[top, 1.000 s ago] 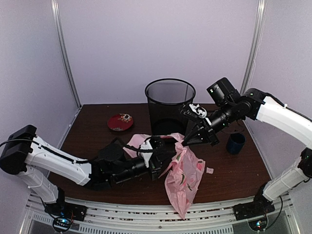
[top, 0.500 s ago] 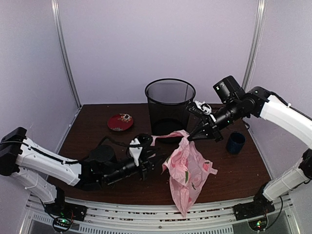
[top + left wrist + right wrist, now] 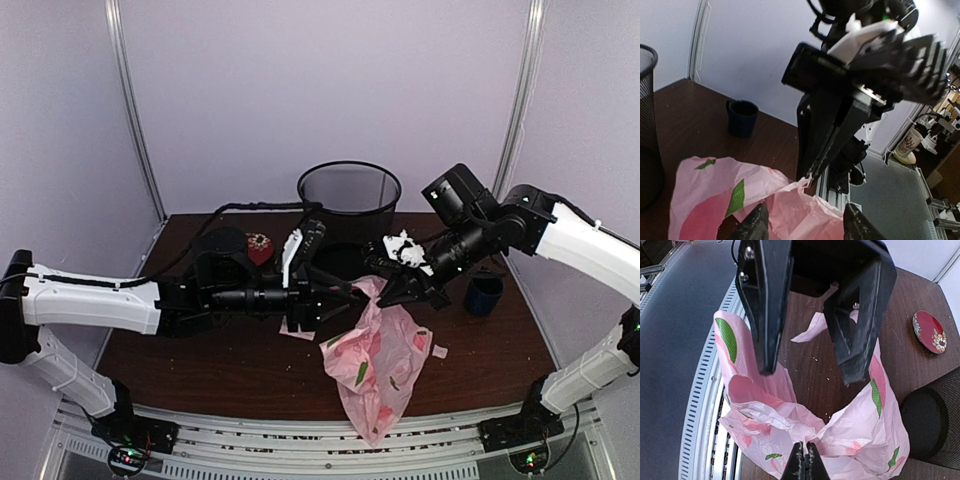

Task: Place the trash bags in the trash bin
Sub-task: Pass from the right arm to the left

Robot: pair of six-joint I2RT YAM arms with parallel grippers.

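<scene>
— Pale walls close off a dark bench (image 3: 200,350). Where is the bag (image 3: 375,355)?

— It hangs in front of the bin (image 3: 348,205), not yet in it. The right fingers (image 3: 799,463) are clamped tight on its bunched top. Its lower end droops toward the near edge, and I cannot tell if it touches the bench.

— Why hold it by the top?

— My guess is that the bag is wider than the bin's mouth. Hung from one pinch, it falls long and narrow, so it is easier to feed in.

— And the left fingers (image 3: 756,225)?

— They are spread apart and hold nothing. They point at that same bunched spot, just beside the right ones, probably to take a second hold.

— Is anything in the way?

— A blue mug (image 3: 484,295) stands to the right and a red plate (image 3: 262,247) lies to the left, both apart from the bag. A pink piece (image 3: 297,330) of the bag hangs under the left arm.
</scene>
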